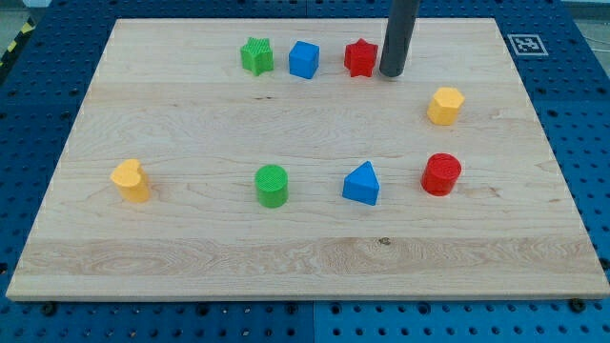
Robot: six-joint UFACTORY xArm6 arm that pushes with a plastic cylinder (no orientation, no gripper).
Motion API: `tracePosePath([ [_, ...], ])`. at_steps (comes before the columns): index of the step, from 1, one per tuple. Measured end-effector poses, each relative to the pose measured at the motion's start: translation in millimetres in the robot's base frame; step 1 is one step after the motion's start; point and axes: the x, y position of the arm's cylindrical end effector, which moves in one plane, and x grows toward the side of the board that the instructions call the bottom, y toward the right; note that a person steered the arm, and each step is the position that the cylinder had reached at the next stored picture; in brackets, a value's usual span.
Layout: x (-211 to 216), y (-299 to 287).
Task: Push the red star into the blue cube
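The red star [360, 57] sits near the view's top, right of centre. The blue cube [304, 59] stands a short gap to its left. My tip [391, 73] is just to the right of the red star, close beside it or touching it; the rod rises out of the view's top. The star lies between my tip and the blue cube.
A green star [256, 55] stands left of the blue cube. A yellow hexagonal block [445, 105] is at the right. A red cylinder [441, 174], a blue triangular block [362, 184], a green cylinder [272, 185] and a yellow heart-like block [131, 180] line the lower half of the wooden board [191, 257].
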Motion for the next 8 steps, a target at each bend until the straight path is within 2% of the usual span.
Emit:
tracePosePath([
  [8,-19.0,-11.8],
])
